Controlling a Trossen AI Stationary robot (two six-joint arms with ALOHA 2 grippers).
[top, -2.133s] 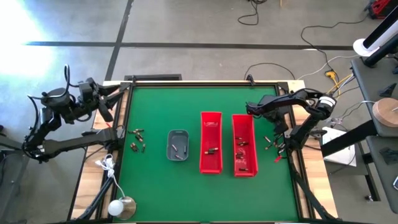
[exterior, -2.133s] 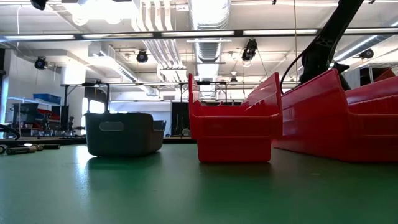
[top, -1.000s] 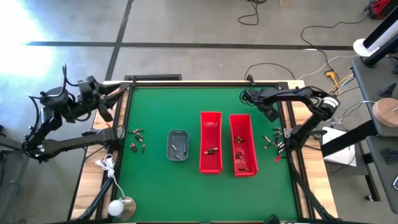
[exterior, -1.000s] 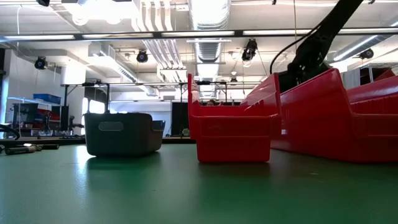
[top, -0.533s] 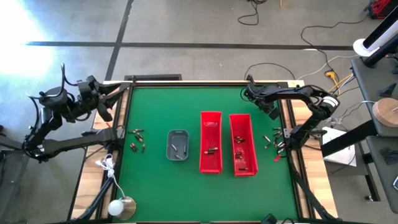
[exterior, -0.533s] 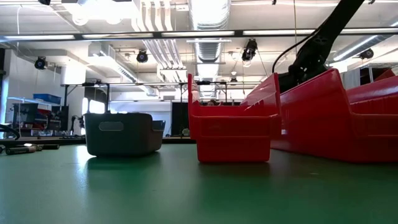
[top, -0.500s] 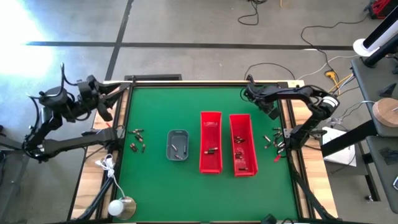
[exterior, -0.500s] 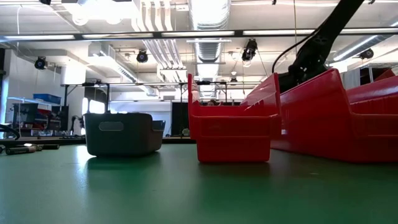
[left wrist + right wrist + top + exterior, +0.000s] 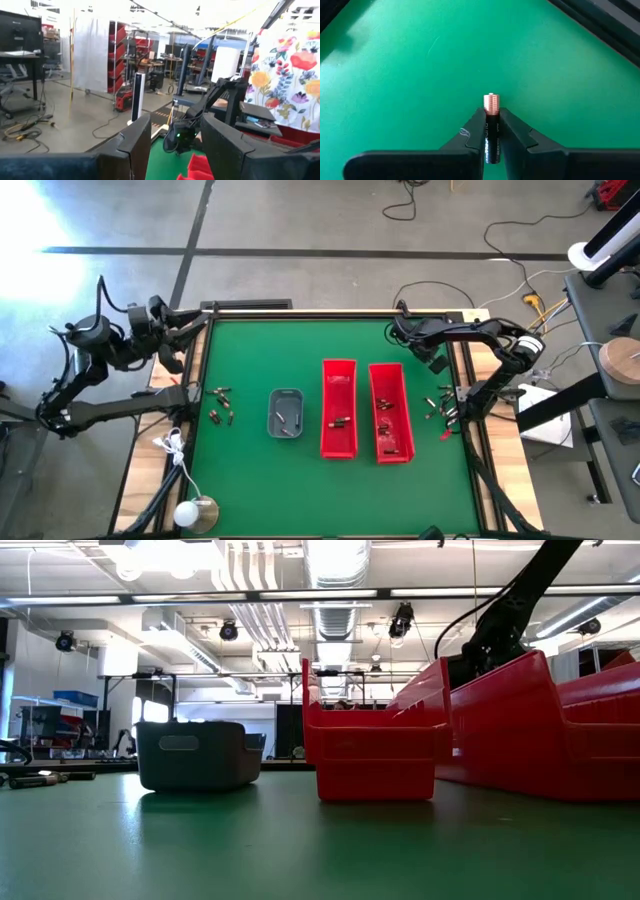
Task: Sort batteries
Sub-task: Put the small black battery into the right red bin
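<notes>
Small dark batteries lie loose on the green mat, one group near the left edge point(image 9: 222, 405) and another at the right edge point(image 9: 440, 408). More lie in the grey tray point(image 9: 286, 412) and in the two red bins point(image 9: 339, 408) point(image 9: 391, 412). My right gripper point(image 9: 400, 332) is down at the mat near the far right corner, beyond the bins, shut on one battery point(image 9: 491, 102). My left gripper point(image 9: 190, 330) waits open at the table's far left corner; in its wrist view the fingers point(image 9: 135, 142) stand wide apart with nothing between them. My right gripper point(image 9: 491, 114) pinches a battery by its dark body point(image 9: 491, 131) between the two fingers point(image 9: 476, 125). The battery lies along the fingers, and its copper-coloured end point(image 9: 491, 101) sticks out past their free ends. It is still down at the mat.
The tray and both red bins stand in a row across the table's middle point(image 9: 375, 740). A black frame runs along the table's far edge point(image 9: 320, 313). A white cable and a round object point(image 9: 197, 513) lie at the near left corner. Bare mat lies in front of the bins.
My right gripper, now holding the battery, has shifted a little toward the table's far edge and then kept almost still. My left arm has moved slightly at the far left corner.
</notes>
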